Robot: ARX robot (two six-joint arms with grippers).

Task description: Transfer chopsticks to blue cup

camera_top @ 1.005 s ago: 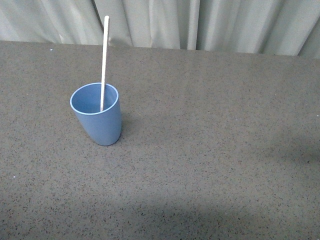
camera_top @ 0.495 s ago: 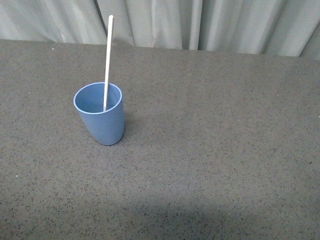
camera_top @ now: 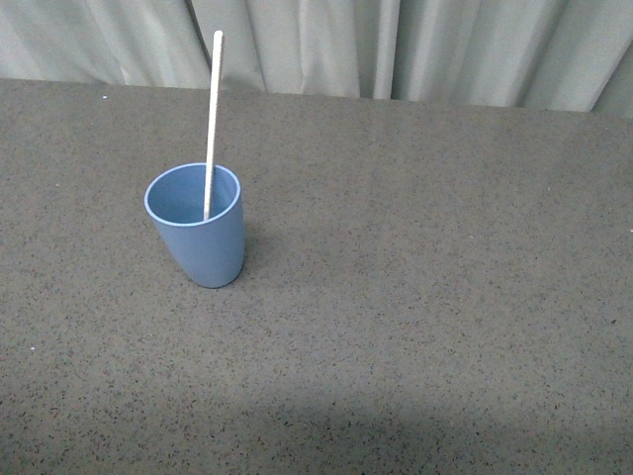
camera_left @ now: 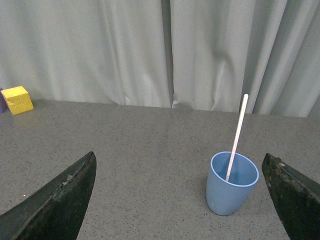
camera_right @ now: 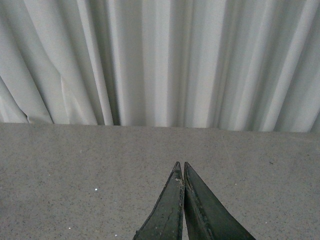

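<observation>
Front view shows the table (camera_top: pixel 415 327), then the blue cup (camera_top: pixel 203 242) with one chopstick (camera_top: pixel 212 119) standing near-upright inside. Left gripper (camera_left: pixel 180 200), spread wide and empty, faces the cup, nearer; right gripper (camera_right: pixel 182 200) is closed, empty.

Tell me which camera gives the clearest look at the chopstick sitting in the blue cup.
The front view: it looks down into the blue cup, showing the chopstick entering and leaning on the far rim. The left wrist view also shows the whole stick, but smaller and from a lower angle, between the open left gripper's fingers. The right wrist view shows only tabletop, curtain and the shut right gripper.
</observation>
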